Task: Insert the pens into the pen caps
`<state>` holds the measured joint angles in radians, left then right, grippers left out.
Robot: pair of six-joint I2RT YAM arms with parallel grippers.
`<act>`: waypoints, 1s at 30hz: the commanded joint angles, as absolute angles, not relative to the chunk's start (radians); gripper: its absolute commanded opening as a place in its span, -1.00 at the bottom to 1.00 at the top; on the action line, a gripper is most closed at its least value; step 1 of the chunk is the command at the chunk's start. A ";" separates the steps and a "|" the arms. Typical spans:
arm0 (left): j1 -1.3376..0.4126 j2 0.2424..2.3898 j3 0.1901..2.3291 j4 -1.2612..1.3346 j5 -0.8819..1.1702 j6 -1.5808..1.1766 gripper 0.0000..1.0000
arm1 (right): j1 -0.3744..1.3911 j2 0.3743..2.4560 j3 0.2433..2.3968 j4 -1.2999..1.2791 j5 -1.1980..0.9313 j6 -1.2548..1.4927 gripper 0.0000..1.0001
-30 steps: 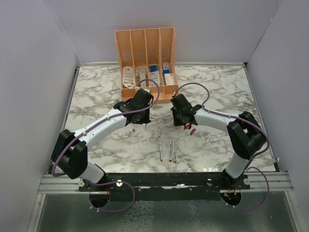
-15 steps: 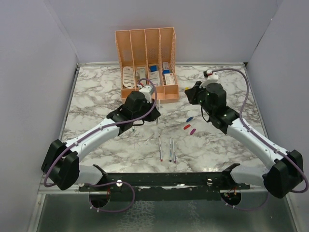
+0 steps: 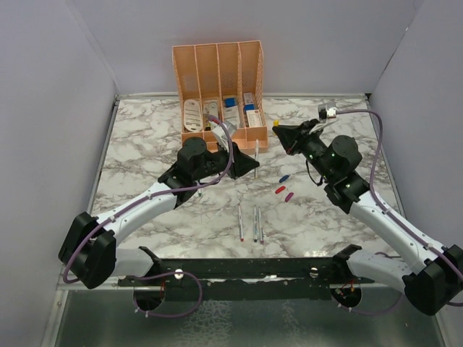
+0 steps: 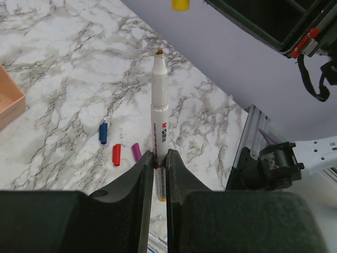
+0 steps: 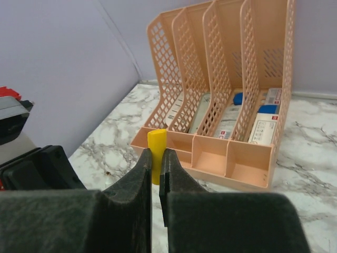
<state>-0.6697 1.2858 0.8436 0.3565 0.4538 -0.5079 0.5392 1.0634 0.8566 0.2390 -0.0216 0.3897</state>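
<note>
My left gripper (image 3: 247, 165) (image 4: 159, 158) is shut on a grey-white pen (image 3: 256, 155) (image 4: 159, 113), held above the table with its tip pointing toward the right arm. My right gripper (image 3: 281, 131) (image 5: 156, 157) is shut on the yellow cap (image 3: 275, 123) (image 5: 156, 147), raised near the organizer's right corner. That cap also shows at the top of the left wrist view (image 4: 180, 4), a short gap beyond the pen tip. The blue cap (image 3: 283, 178) (image 4: 103, 132), red cap (image 3: 279, 189) (image 4: 116, 154) and magenta cap (image 3: 289, 196) (image 4: 136, 152) lie on the marble. Three pens (image 3: 255, 223) lie side by side near the front. I see no green cap.
The peach organizer (image 3: 217, 94) (image 5: 226, 105) stands at the back centre with white and blue boxed items in its slots. Grey walls close in the left, right and back. A black rail (image 3: 246, 269) runs along the near edge.
My left gripper has swung right and up, lifting the pen toward the right arm. My right arm has risen from the loose caps toward the back right with the yellow cap.
</note>
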 commanded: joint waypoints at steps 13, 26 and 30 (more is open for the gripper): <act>-0.681 1.350 0.902 0.454 0.574 -0.575 -1.00 | 0.541 1.026 0.752 0.550 -0.222 0.444 -0.98; -0.693 1.339 0.899 0.454 0.604 -0.573 -1.00 | 0.541 1.046 0.712 0.612 -0.249 0.457 -0.98; -0.698 1.340 0.906 0.454 0.614 -0.565 -1.00 | 0.541 1.054 0.717 0.618 -0.252 0.454 -0.98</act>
